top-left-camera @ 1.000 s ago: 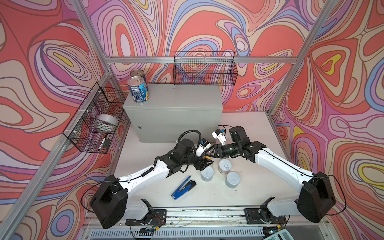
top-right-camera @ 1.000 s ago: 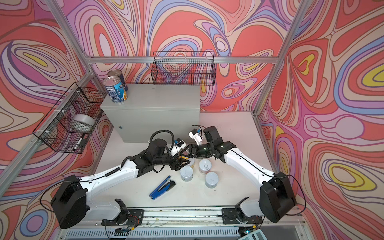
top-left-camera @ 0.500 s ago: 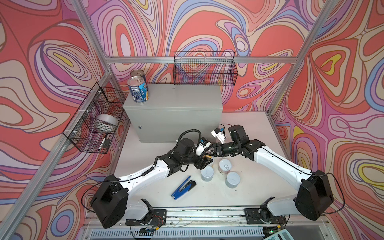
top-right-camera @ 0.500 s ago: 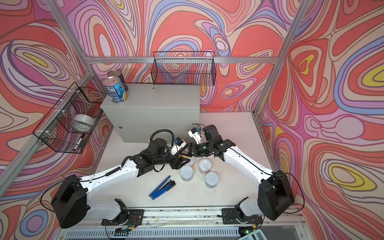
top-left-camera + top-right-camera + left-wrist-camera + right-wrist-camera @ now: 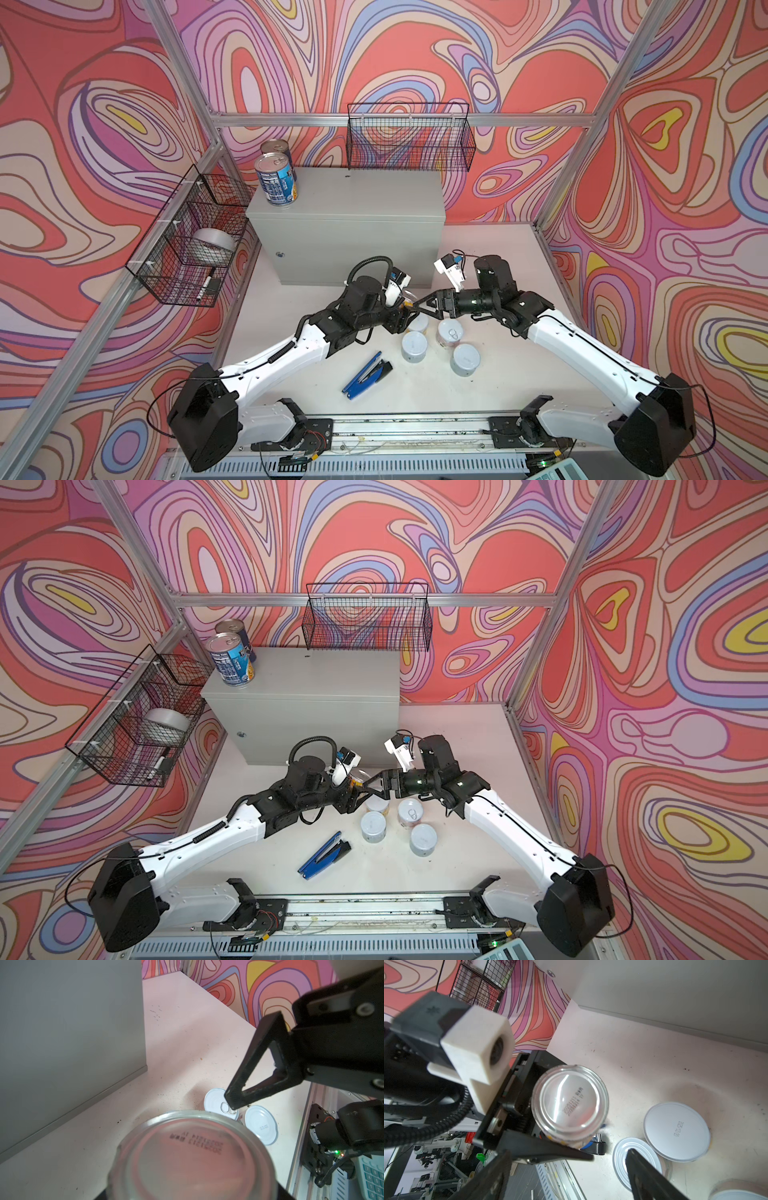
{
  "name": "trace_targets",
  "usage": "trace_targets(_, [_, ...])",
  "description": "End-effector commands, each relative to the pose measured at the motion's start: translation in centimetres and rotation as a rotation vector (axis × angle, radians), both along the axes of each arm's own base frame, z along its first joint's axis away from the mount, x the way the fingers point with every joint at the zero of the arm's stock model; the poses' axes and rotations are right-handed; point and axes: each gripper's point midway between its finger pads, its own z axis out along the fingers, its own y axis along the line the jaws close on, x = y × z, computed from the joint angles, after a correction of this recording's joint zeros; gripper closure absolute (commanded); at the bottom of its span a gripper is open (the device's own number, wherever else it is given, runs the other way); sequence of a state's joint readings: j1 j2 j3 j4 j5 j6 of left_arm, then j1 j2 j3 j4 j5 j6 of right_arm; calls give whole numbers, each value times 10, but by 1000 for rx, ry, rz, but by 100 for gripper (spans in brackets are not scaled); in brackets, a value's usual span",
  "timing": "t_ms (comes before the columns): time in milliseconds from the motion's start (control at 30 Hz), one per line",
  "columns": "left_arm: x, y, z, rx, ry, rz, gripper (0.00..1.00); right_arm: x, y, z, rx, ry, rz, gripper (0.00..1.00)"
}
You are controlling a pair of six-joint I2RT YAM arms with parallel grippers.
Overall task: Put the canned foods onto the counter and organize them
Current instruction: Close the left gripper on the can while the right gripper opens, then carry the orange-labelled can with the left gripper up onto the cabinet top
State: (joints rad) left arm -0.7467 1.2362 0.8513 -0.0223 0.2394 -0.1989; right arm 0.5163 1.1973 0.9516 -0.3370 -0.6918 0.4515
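left claw (image 5: 406,312): clamped on small yellow-orange tin (image 5: 570,1103).
small tin posn: held clear of worktop (image 5: 490,249), in front of grey cabinet (image 5: 353,195), tilted. Date-stamped silver end faces both wrist cams.
right claw (image 5: 422,309): jaws spread, nothing betw. them. Tips just beside the held tin, above the short tins.
short white-lidded tins: four on worktop, tight cluster under the claws. These are pull-tab tin (image 5: 449,332), near plain-lid tin (image 5: 414,346), outer plain-lid tin (image 5: 465,359), and half-hidden tin (image 5: 419,323) w/ yellowish label.
blue-labelled tins: two upright on cabinet top, left rear corner; front blue tin (image 5: 276,178) w/ rear blue tin (image 5: 274,146) just behind it.
misc: blue stapler (image 5: 368,374) on worktop near left arm. White bowl in side wire basket (image 5: 166,266).
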Motion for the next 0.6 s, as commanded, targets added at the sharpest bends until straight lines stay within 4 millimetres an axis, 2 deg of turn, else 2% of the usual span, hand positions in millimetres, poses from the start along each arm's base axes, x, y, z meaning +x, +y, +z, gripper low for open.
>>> trace_targets(0, [12, 13, 61, -105, -78, 128, 57, 4, -8, 6, 7, -94, -48, 12])
trace_targets(200, [12, 30, 142, -194, -203, 190, 56, 2, -16, 33, 71, -214, -92, 12])
trace_targets(333, [22, 59, 195, -207, -393, 321, 59, 0, -25, 47, 82, -286, -130, 11])
trace_targets(567, [36, 96, 275, -130, -679, 507, 59, -9, -32, 46, 59, -315, -131, 11])
